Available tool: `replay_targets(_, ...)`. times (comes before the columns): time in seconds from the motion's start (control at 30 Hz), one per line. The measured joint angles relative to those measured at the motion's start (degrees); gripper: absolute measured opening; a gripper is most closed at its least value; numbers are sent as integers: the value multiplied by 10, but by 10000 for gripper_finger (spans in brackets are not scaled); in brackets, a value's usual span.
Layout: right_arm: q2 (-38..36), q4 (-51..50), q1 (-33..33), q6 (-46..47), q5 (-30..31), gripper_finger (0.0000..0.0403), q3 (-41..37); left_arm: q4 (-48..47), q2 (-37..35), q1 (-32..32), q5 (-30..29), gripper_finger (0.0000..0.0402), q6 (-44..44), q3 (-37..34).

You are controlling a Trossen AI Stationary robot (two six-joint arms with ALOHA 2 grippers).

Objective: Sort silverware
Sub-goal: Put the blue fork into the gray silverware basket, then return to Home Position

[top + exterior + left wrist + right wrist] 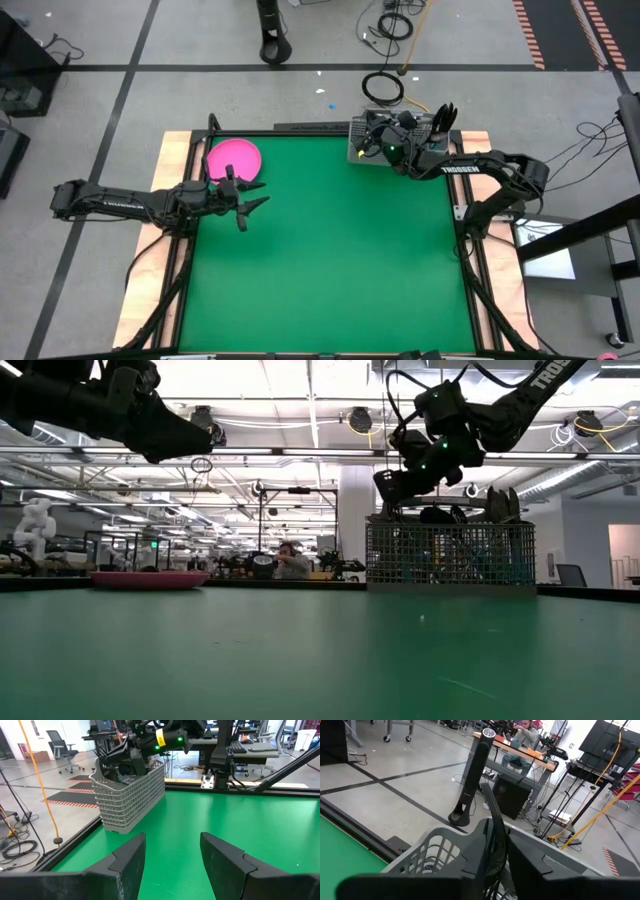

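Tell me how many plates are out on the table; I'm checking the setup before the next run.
1: the pink plate lies at the table's far left corner, beside the open left gripper. No other plate shows.

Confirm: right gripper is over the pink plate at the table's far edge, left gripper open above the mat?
Not quite: the right gripper is over the wire-mesh caddy, not the pink plate, as the high view shows. The left gripper is open above the mat.
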Motion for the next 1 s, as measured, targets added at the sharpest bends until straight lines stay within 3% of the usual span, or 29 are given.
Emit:
replay_targets(0.37,-4,0,1,-6,1,128,0,0,0,0,0,192,-1,0)
replay_targets(0.63,-89,-25,30,-38,-1,141,-1,1,0,0,0,192,2,0)
replay_targets(0.9,-197,-162,43,95,-6,141,-1,4,0,0,0,192,-2,0)
replay_targets(1.0,-205,-157,41,154,-43,140,0,7,0,0,1,192,-3,0)
